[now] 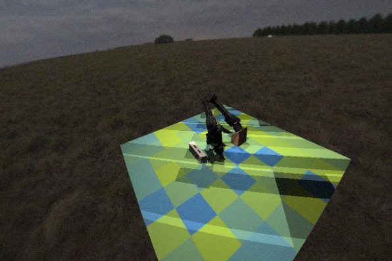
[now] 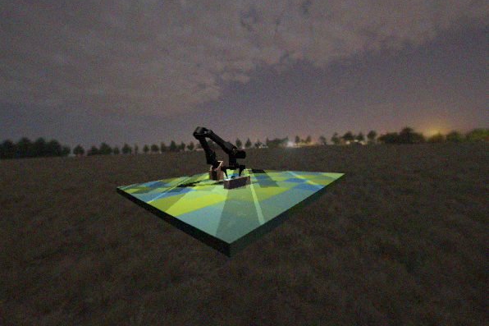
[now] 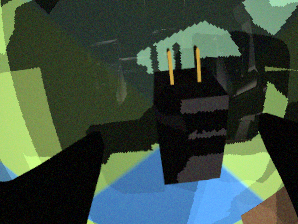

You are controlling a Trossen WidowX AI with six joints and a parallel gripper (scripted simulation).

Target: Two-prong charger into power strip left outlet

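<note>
The charger (image 3: pixel 194 135), a dark block with two brass-coloured prongs, shows in the wrist view between and beyond the fingertips, with its prongs towards the top of the picture. In the top and exterior views it cannot be told from the dark gripper. My gripper (image 1: pixel 220 154) (image 2: pixel 234 176) (image 3: pixel 183 131) is open and low over the table, its fingers on either side of the charger with gaps. The power strip (image 1: pixel 201 157) (image 2: pixel 237 183) is a pale long block with dark slots on top in the top view, beside the gripper. It is not clearly visible in the wrist view.
A brown upright block or panel (image 1: pixel 239 137) (image 2: pixel 214 174) (image 3: pixel 274 207) stands near the arm's base, on the other side of the gripper from the strip. The checkered table (image 1: pixel 197 211) (image 2: pixel 197 204) has shadows and light bands across it.
</note>
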